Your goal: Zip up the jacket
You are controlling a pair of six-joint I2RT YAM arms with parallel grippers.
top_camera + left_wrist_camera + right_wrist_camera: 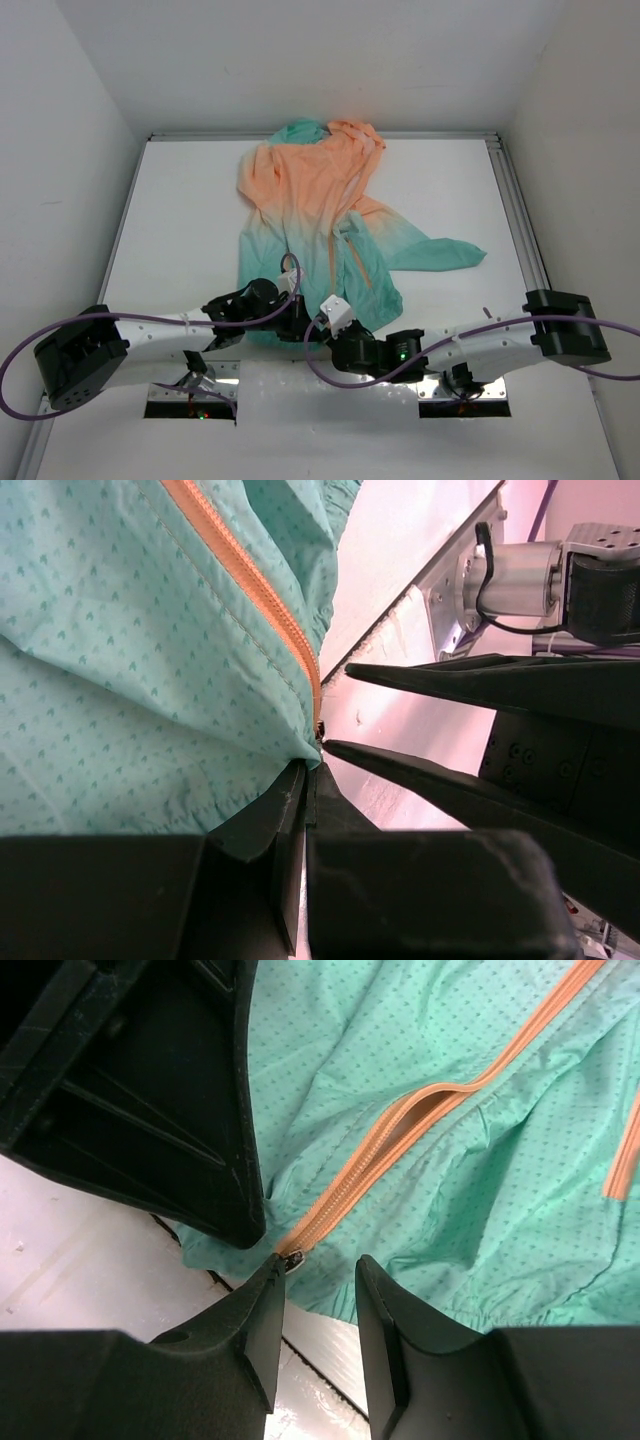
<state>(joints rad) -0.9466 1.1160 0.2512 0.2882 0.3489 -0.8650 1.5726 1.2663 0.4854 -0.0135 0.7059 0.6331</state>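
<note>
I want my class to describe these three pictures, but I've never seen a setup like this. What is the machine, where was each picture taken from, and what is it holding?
It is a pair of robot arms bolted at the table's near edge. The wide picture looks down from above and behind: the left arm, the right arm, and a peach-and-teal jacket spread on the white table. The other two come from wrist cameras, each showing its own black fingers at the bottom. The left gripper is shut, pinching the jacket's hem at the orange zipper's lower end. The right gripper is open, its tips by the slider, gripping nothing.
</note>
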